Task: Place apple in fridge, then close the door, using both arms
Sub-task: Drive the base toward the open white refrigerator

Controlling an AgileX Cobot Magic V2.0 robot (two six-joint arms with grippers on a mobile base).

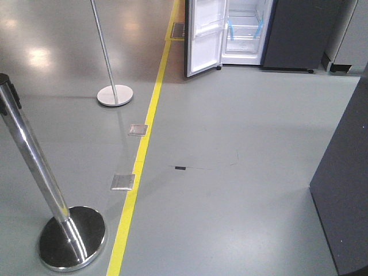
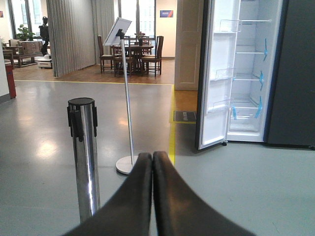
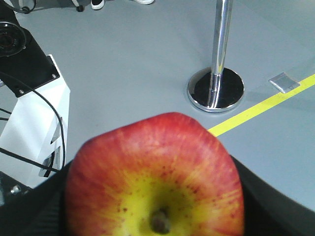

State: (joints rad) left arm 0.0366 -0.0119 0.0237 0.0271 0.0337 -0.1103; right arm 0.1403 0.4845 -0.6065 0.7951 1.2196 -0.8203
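Note:
The apple, red with a yellow patch round its stem, fills the lower half of the right wrist view. My right gripper is shut on it, with a black finger showing at each side. In the left wrist view my left gripper is shut, its two black fingers pressed together with nothing between them. It points across the floor toward the fridge, which stands well ahead with its white interior showing. The door hangs open to the left. From the front view, fridge and door are far off at the top.
A chrome stanchion post stands close at left, also the post and its base. A sign stand is beyond it. A yellow floor line runs toward the fridge. A dark cabinet is at right.

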